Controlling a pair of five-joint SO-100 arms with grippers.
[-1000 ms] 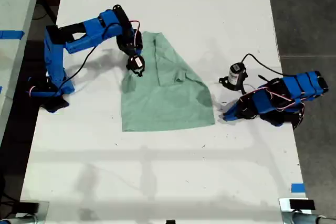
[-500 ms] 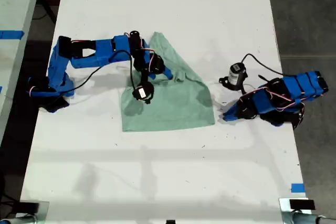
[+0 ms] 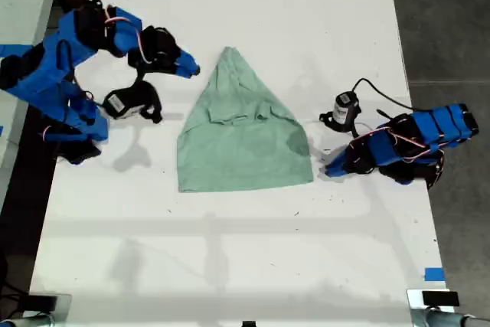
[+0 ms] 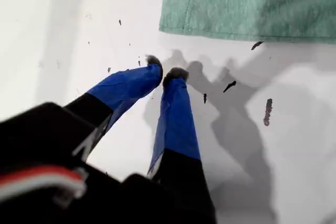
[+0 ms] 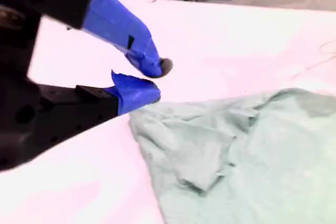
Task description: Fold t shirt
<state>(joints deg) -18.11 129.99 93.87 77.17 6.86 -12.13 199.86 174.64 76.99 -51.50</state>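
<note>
The pale mint-green t shirt [image 3: 245, 139] lies flat mid-table, its upper part folded in to a point at the far end, its hem straight at the near end. My second gripper [image 3: 191, 71] hangs in the air off the point, on the exterior view's left, jaws a little apart with nothing in them. In the second wrist view that gripper [image 5: 157, 78] is just beside the shirt's wrinkled tip [image 5: 184, 145]. My first gripper [image 4: 165, 68] rests shut and empty on the table close to the shirt's hem corner [image 4: 220, 9]. In the exterior view it [image 3: 328, 169] lies at the shirt's right.
A small black-and-silver cylinder [image 3: 346, 107] with a black cable lies on the white table [image 3: 230, 250] by the first arm. Blue tape [image 3: 433, 273] marks the table's near right edge in the exterior view. Another surface [image 3: 19, 51] borders the exterior view's left.
My second arm, which was down on the shirt's left side, has lifted and drawn back toward the exterior view's left. The shirt's top now tapers to a point. The first arm stayed still.
</note>
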